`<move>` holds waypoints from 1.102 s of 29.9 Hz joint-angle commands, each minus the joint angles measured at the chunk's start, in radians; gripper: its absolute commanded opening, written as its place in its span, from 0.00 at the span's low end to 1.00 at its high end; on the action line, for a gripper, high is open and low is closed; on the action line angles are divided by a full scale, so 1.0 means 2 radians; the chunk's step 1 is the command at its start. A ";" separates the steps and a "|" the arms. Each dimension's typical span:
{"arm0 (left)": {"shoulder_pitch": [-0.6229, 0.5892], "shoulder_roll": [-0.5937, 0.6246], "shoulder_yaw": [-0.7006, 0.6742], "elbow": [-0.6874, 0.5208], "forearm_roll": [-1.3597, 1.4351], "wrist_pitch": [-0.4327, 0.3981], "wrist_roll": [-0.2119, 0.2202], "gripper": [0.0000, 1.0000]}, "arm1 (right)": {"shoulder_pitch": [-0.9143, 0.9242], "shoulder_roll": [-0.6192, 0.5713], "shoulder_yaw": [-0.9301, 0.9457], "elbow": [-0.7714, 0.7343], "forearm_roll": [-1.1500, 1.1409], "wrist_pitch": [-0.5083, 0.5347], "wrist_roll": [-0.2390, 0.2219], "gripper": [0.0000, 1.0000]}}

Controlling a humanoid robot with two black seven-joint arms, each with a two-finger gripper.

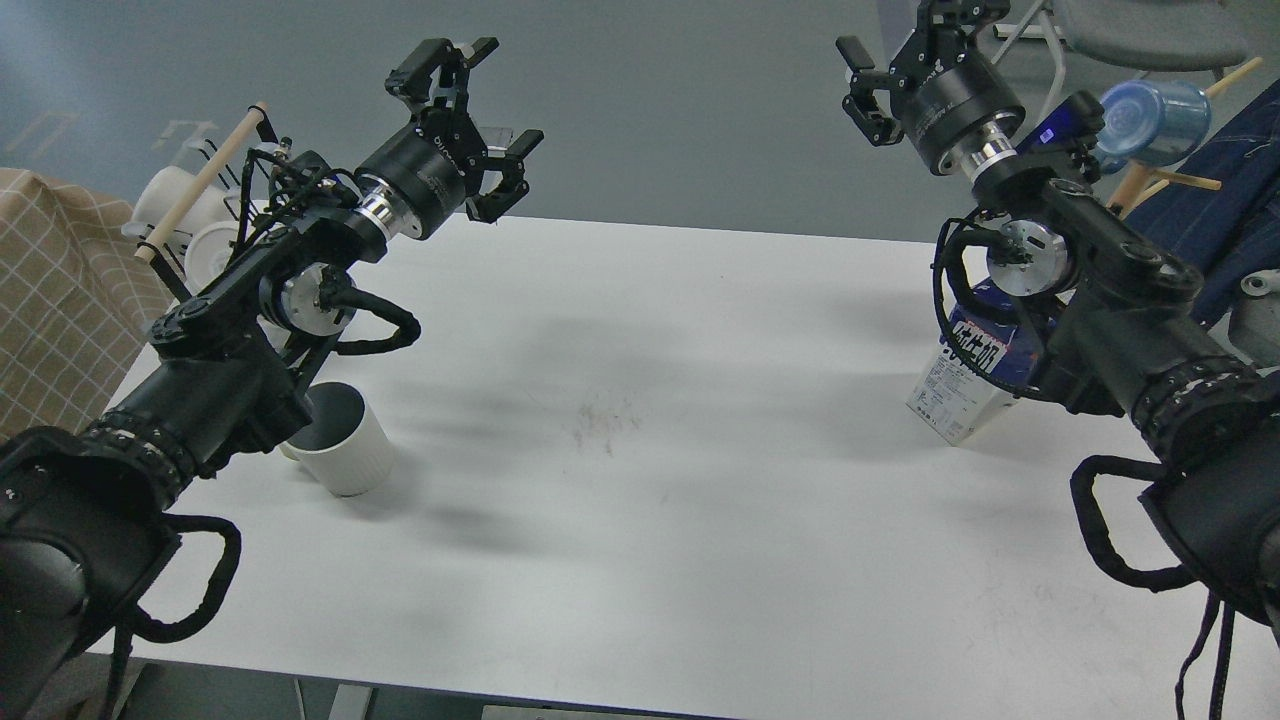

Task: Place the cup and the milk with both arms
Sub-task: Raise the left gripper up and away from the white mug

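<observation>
The cup (pixel 348 448), a white ribbed mug with a dark inside, stands upright near the table's left edge, partly covered by my left forearm. My left gripper (pixel 497 103) is raised well above and beyond it, past the table's far edge, open and holding nothing. The milk (pixel 962 385), a carton with a white lower part, dark blue upper part and black characters, stands near the right edge; my right arm hides its top. My right gripper (pixel 905 55) hangs high above and behind the carton, open and holding nothing.
The white table (pixel 640 420) has a faint smudge at its middle. A rack with white cups (pixel 185 215) and a wooden dowel stands at the back left, beside a checked cloth (pixel 50 300). A translucent blue cup (pixel 1155 120) hangs on a peg at the back right, near dark blue fabric.
</observation>
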 commanded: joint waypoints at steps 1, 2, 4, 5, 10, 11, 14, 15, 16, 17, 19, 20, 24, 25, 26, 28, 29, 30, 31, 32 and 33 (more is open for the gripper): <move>0.000 -0.001 0.001 -0.002 0.000 0.000 -0.002 0.98 | 0.000 0.000 0.000 0.000 0.000 0.000 0.000 1.00; 0.000 -0.002 0.001 -0.002 0.000 0.000 -0.003 0.98 | 0.000 0.000 0.000 0.000 0.000 0.000 0.000 1.00; 0.000 -0.003 0.001 -0.002 0.000 0.000 -0.003 0.98 | 0.000 0.000 0.000 0.000 0.000 0.000 0.000 1.00; -0.001 -0.003 0.000 -0.002 0.000 0.000 0.001 0.98 | -0.001 0.000 0.000 0.000 0.000 0.000 0.000 1.00; -0.007 0.002 0.003 -0.002 0.000 0.000 0.001 0.98 | -0.001 0.000 0.000 -0.001 0.000 0.000 0.000 1.00; -0.011 0.003 0.003 0.001 0.000 0.000 0.001 0.98 | -0.001 0.000 0.000 -0.001 -0.001 0.000 0.000 1.00; -0.022 0.006 0.001 0.004 -0.001 0.000 0.000 0.98 | -0.001 0.000 0.000 -0.001 0.000 0.000 -0.001 1.00; -0.024 0.006 0.001 0.004 -0.001 0.000 0.000 0.98 | 0.000 0.000 0.000 -0.001 0.000 0.000 -0.001 1.00; -0.025 0.006 0.001 0.004 -0.001 0.000 0.001 0.98 | 0.001 0.000 0.000 -0.001 0.000 0.000 -0.001 1.00; -0.032 0.006 0.003 0.006 0.000 0.000 0.001 0.98 | 0.001 0.000 0.000 -0.001 0.000 0.000 -0.001 1.00; -0.033 0.006 0.004 0.008 0.000 0.000 0.003 0.98 | 0.002 0.000 0.000 -0.001 0.000 0.000 -0.001 1.00; -0.033 0.004 0.004 0.013 0.000 0.000 0.002 0.98 | 0.002 0.000 0.000 -0.001 0.000 0.000 -0.001 1.00; -0.031 0.001 0.001 0.019 -0.001 0.000 0.000 0.98 | 0.001 0.000 -0.002 -0.002 0.000 0.000 -0.001 1.00; -0.030 0.000 0.003 0.019 -0.001 0.000 -0.001 0.98 | 0.001 0.000 -0.002 -0.001 0.000 0.000 -0.001 1.00; -0.031 0.000 0.004 0.019 -0.001 0.000 0.000 0.98 | 0.002 0.000 -0.002 -0.002 -0.001 0.000 -0.001 1.00; -0.031 -0.001 0.009 0.019 0.000 0.000 0.000 0.98 | 0.002 0.000 -0.003 -0.001 0.000 0.000 -0.001 1.00; -0.032 -0.002 0.010 0.019 0.000 0.000 -0.002 0.98 | 0.002 0.000 -0.004 -0.001 -0.001 0.000 -0.001 1.00; -0.032 -0.002 0.010 0.019 0.000 0.000 -0.002 0.98 | 0.002 0.000 -0.004 -0.001 -0.001 0.000 -0.001 1.00; -0.032 -0.003 0.010 0.019 0.000 0.000 -0.002 0.98 | 0.002 0.000 -0.004 -0.001 -0.001 0.000 -0.002 1.00; -0.033 -0.004 0.010 0.018 0.000 0.000 -0.003 0.98 | 0.002 0.000 -0.004 -0.001 -0.001 0.000 -0.002 1.00; -0.033 -0.006 0.010 0.018 0.000 0.000 -0.002 0.98 | 0.004 0.000 -0.004 -0.002 -0.001 0.000 -0.002 1.00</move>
